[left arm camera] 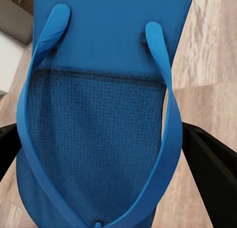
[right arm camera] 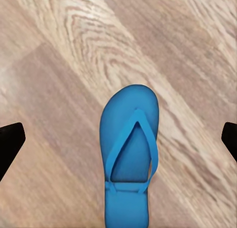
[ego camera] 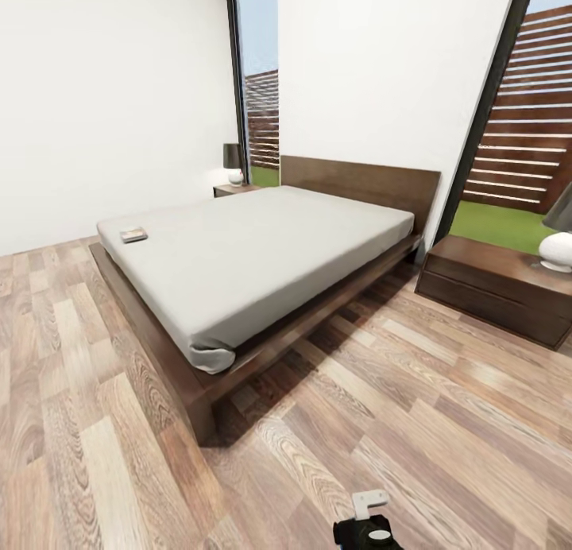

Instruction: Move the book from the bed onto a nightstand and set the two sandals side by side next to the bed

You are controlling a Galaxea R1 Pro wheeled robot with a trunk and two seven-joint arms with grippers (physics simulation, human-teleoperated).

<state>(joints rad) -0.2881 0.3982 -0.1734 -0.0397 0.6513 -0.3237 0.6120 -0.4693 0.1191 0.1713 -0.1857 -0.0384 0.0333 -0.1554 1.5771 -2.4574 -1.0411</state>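
You've got one sandal (left arm camera: 98, 124) in your left gripper (left arm camera: 106, 154), its dark fingers pressed to the sole's two edges, clamped across the width with the long axis running away from the camera. Your right gripper (right arm camera: 118, 139) is spread wide, fingertips at either side of the wrist view, with the second sandal (right arm camera: 129, 154) lying flat on the plank floor (right arm camera: 59, 65) between them, straps up (not touched yet, by the look of it). Its long axis runs square across the finger line, so a straight drop should pinch its width, I'd judge. Up ahead, the bed (ego camera: 262, 256) sits well apart from you, the book (ego camera: 133, 234) near the mattress's far foot corner, a nightstand (ego camera: 496, 284) to the right.
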